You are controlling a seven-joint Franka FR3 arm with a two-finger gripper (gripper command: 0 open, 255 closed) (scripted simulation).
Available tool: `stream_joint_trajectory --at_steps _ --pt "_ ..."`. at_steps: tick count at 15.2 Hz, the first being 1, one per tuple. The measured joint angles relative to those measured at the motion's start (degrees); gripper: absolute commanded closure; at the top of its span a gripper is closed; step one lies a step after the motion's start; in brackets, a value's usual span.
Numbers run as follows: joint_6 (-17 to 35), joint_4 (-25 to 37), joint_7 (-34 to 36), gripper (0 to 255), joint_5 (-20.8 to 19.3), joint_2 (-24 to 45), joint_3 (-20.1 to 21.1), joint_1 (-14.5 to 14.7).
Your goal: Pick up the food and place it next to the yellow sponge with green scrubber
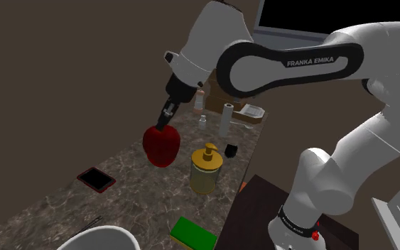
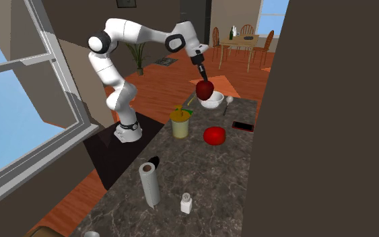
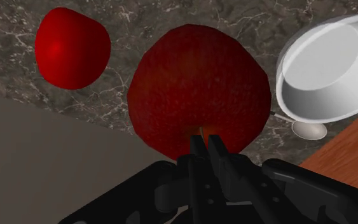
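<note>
A dark red apple (image 1: 161,145) (image 2: 204,88) (image 3: 196,89) hangs in the air above the marbled counter (image 1: 131,174). My gripper (image 1: 168,118) (image 2: 200,76) (image 3: 207,141) is shut on the stem at its top, fingers nearly together. The sponge (image 1: 193,233), green side up, lies near the counter's front edge in the shoulder view, between the white bowl (image 1: 99,238) and the stand. A second red rounded thing (image 2: 214,135) (image 3: 72,48) rests on the counter below and beside the apple.
The white bowl (image 2: 212,99) (image 3: 327,70) has a spoon (image 3: 309,129) beside it. A yellow soap dispenser (image 1: 207,169) (image 2: 180,123) stands close to the apple. A red-cased phone (image 1: 96,179), a paper towel roll (image 1: 225,119) and a shaker (image 1: 202,121) are also on the counter.
</note>
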Motion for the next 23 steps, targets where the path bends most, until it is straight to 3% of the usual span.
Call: stream_joint_trajectory --at_steps 5,23 --pt "0.5 1.5 6.4 255 -1.3 1.9 4.9 0.9" --pt "14.4 -9.8 8.5 255 -2.3 4.6 6.7 0.8"
